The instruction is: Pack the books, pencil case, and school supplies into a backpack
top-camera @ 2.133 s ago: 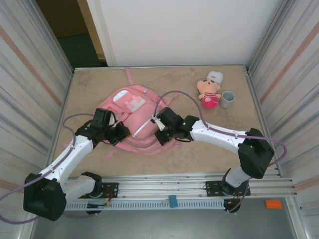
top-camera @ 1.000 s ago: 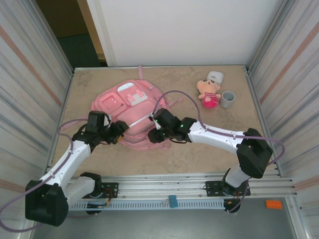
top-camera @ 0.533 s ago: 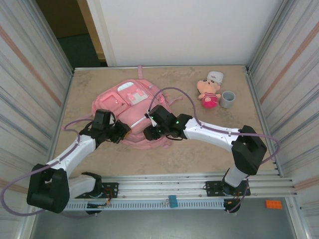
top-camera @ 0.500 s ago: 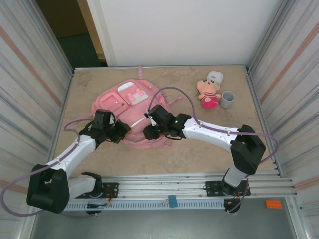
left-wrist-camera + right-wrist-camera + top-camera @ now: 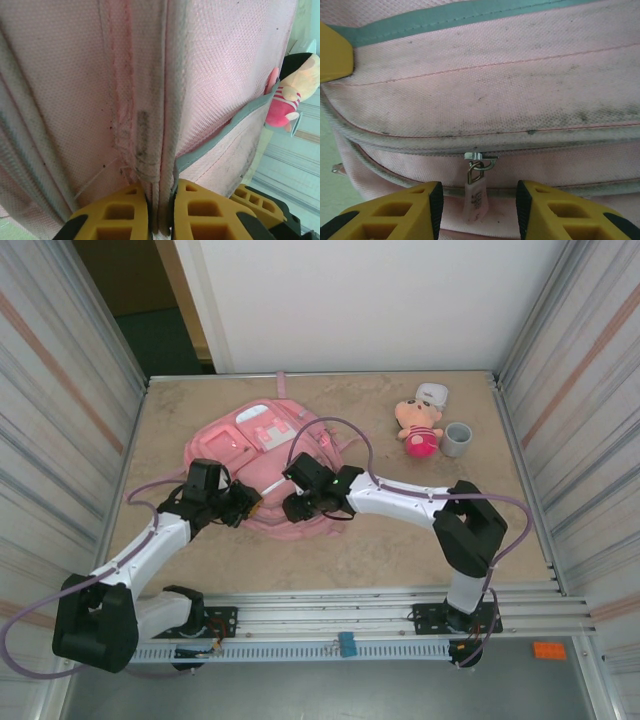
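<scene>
Top external view: backpack (image 5: 240, 455) lies flat on the table (image 5: 400, 530), left of centre, just ahead of both arms. Main zip reads as shut, so the step in hand looks like opening it.

Zip pull (image 5: 475, 195) hangs between the jaws of the right claw (image 5: 295, 508), which stand open either side of it, not pinching. Left claw (image 5: 160, 200) is clamped on a seam fold of the backpack.

To do it well: close squarely on the small tab, then draw along the zip line while the left claw anchors the fabric taut. Risk: the tab slips, or the bag drags.

Plush doll (image 5: 418, 427) and cup (image 5: 457, 439) sit close together, far right.
</scene>
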Tool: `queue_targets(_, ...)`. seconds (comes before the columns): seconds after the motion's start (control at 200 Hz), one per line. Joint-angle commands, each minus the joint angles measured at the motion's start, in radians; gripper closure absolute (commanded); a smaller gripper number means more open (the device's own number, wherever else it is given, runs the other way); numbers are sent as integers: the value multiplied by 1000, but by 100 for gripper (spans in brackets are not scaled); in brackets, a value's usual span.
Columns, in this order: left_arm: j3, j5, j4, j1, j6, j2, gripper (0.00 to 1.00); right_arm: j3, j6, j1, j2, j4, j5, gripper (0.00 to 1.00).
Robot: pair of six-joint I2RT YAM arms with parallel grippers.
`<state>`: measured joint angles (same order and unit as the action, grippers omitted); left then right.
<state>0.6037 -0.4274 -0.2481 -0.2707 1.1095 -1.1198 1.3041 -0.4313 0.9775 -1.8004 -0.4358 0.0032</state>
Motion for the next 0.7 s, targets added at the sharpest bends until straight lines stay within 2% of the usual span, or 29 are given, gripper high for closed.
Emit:
queue_targets(0.0, 13, -31, 79, -4, 18, 22, 100, 38, 33, -1, -31, -12, 49, 59)
queue_targets(0.115, 22, -25, 38, 1, -13, 33, 100, 30, 51, -25, -14, -27, 117, 85)
queue_targets(0.205, 52, -12, -57, 22, -100, 39, 100, 2, 74, -57, 27, -48, 124, 100)
queue_targets(0.486, 137, -26, -318, 136, -405, 39, 100, -107, 125, -146, 134, -113, 109, 100)
queue_targets(0.581, 168, -44, -375, 159, -500, 16, 100, -110, 140, -138, 132, -111, 54, 100)
queue_targets(0.692, 215, -22, -425, 202, -592, -10, 100, -117, 137, -69, 140, -68, -12, 100)
